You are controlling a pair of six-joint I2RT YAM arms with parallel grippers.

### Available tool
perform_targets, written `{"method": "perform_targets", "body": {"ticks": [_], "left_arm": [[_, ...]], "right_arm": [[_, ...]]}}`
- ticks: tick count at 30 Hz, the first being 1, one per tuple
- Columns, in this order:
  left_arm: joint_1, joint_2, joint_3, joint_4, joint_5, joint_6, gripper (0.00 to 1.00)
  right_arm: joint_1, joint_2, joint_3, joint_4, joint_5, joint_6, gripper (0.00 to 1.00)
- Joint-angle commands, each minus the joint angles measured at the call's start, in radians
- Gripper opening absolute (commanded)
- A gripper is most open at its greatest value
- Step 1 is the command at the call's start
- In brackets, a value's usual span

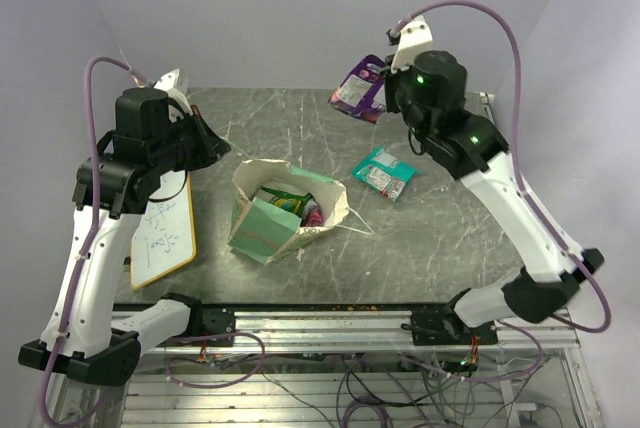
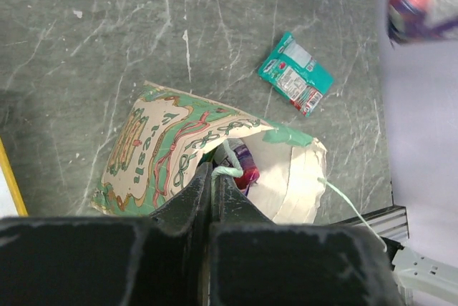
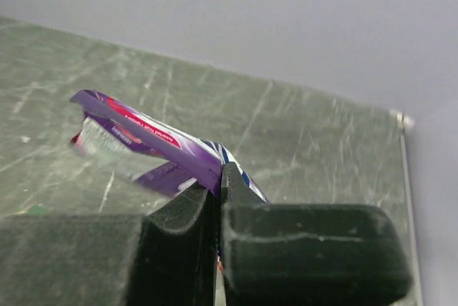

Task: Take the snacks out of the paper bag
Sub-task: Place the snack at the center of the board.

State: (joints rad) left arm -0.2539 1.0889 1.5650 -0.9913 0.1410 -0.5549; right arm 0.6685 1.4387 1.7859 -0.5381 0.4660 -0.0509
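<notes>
Over the counter's (image 1: pixel 450 218) far edge, the right claw (image 3: pixel 218 177) is clamped on a purple packet (image 3: pixel 154 138), while the paper bag (image 1: pixel 262 233) sits open mid-counter with snacks (image 1: pixel 290 203) inside, a teal packet (image 1: pixel 384 173) lies right of it, and the left claw (image 2: pixel 212 177) hangs pinched together.

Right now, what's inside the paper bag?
Inside the paper bag, a green-white packet and a pink-purple packet show at the mouth. Anything deeper is covered by them and the bag's walls, so the count is unclear.
</notes>
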Motion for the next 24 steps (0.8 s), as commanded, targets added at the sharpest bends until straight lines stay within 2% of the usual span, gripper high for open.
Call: {"method": "perform_targets", "body": {"ticks": [1, 5, 7, 9, 21, 24], "left_arm": [[0.011, 0.013, 0.078, 0.018, -0.030, 0.028, 0.07], [0.012, 0.030, 0.092, 0.015, -0.023, 0.037, 0.07], [0.014, 0.041, 0.097, 0.014, -0.017, 0.044, 0.07], [0.017, 0.055, 0.107, 0.012, -0.008, 0.051, 0.07], [0.025, 0.052, 0.032, 0.078, 0.103, -0.018, 0.07], [0.025, 0.053, 0.032, 0.079, 0.102, -0.020, 0.07]], "right_arm": [[-0.085, 0.091, 0.018, -0.102, 0.068, 0.289, 0.00], [-0.224, 0.148, -0.032, -0.209, -0.078, 0.481, 0.00], [-0.276, 0.156, -0.090, -0.164, -0.234, 0.531, 0.00], [-0.298, 0.173, -0.122, -0.123, -0.315, 0.584, 0.00], [-0.370, 0.308, -0.155, 0.027, -0.544, 0.882, 0.00], [-0.394, 0.273, -0.247, 0.057, -0.552, 0.929, 0.00]]}}
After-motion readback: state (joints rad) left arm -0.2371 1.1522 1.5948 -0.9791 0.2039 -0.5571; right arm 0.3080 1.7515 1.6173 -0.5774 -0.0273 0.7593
